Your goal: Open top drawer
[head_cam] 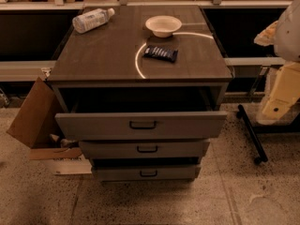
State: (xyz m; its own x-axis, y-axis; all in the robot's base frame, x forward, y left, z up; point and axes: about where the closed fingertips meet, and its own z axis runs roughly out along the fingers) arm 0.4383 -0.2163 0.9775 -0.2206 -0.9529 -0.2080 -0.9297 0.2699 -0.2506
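The top drawer [140, 125] is the widest grey drawer of the dark-topped cabinet [93, 55]. It stands pulled out toward me, with a dark gap between its front and the cabinet top. Its small black bar handle [143, 124] sits at the centre of the front. Below it are two narrower grey drawers [145, 149] [147, 173], each pulled out a little. My gripper [282, 95] is at the right edge of the view, cream and white, well to the right of the cabinet and apart from the drawer. It holds nothing that I can see.
On the cabinet top lie a plastic water bottle [92, 20], a white bowl [163, 25] and a dark snack bar [160, 53]. An open cardboard box [35, 121] stands at the cabinet's left. A black wheeled leg [251, 132] lies on the floor at the right.
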